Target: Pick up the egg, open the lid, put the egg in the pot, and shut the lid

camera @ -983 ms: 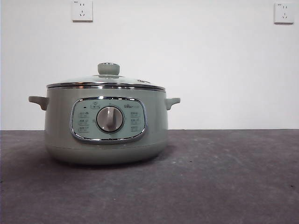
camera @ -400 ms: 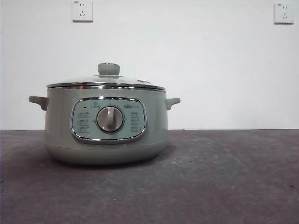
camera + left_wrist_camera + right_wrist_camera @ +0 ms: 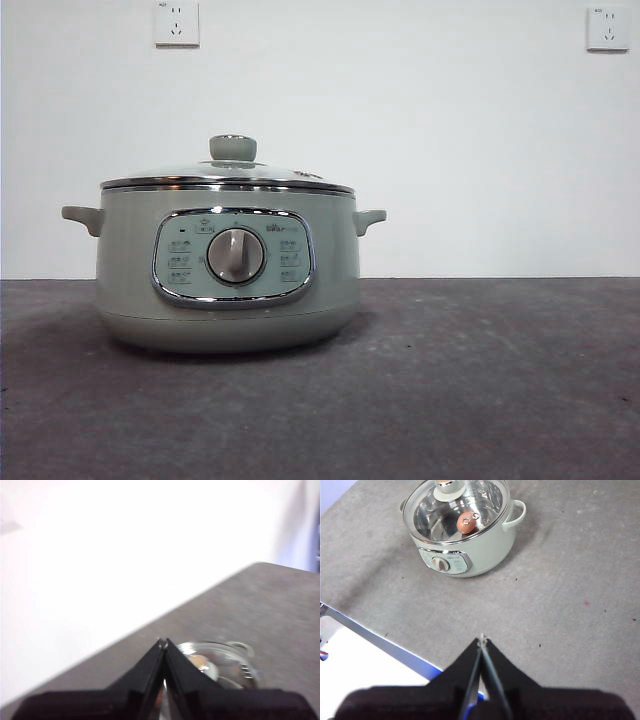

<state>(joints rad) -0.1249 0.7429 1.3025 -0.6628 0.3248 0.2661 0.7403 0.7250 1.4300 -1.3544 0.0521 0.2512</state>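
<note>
The sage-green pot (image 3: 228, 270) stands on the grey table left of centre, dial facing the camera. Its glass lid (image 3: 228, 176) sits closed on the rim, green knob on top. Through the lid, the right wrist view shows the reddish-brown egg (image 3: 466, 524) lying inside the pot (image 3: 470, 555). My right gripper (image 3: 481, 641) is shut and empty, high above the table and well back from the pot. My left gripper (image 3: 162, 643) is also shut and empty, raised, with the lid (image 3: 217, 665) blurred beyond its tips. Neither arm appears in the front view.
A white wall with two sockets (image 3: 176, 22) stands behind the table. The table's near edge with a blue strip (image 3: 375, 632) shows in the right wrist view.
</note>
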